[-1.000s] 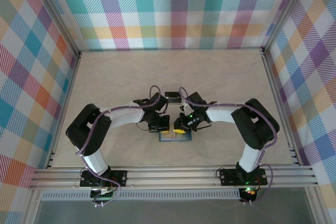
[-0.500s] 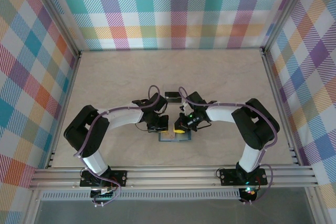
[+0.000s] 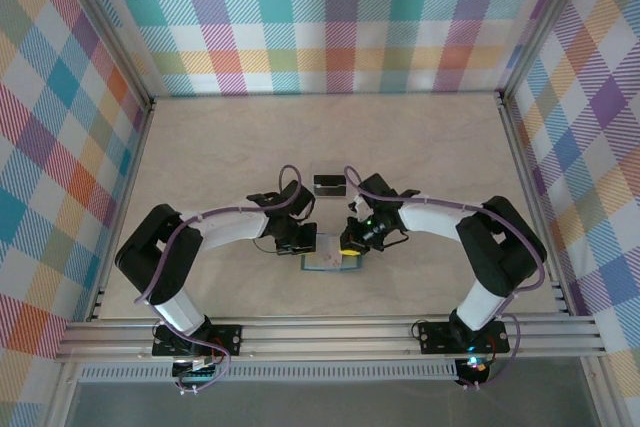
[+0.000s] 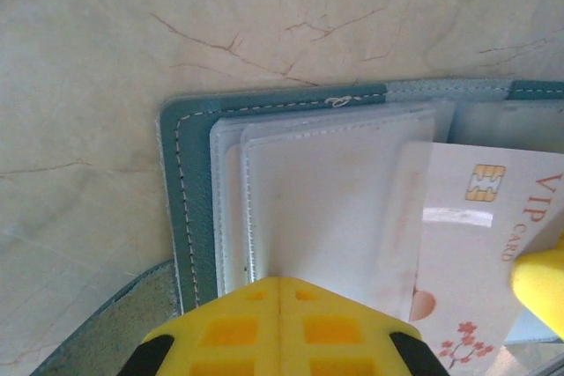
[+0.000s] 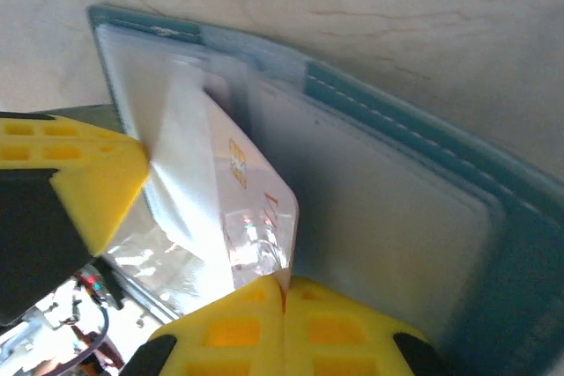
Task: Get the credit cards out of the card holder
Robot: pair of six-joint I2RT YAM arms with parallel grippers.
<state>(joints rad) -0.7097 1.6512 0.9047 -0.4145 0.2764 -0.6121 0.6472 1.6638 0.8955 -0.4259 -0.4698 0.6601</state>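
Pinching a credit card (image 5: 220, 191) — right fingers (image 5: 238, 323) over card holder (image 5: 397, 226).

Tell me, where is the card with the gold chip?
The chip card sits at the right of the left wrist view, partway out of the open card holder.

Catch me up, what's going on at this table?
Both arms are over the open card holder near the front of the table. The left gripper is shut, resting on its clear sleeves. The right gripper is shut on a white chip card, partly pulled out. A second card lies farther back.
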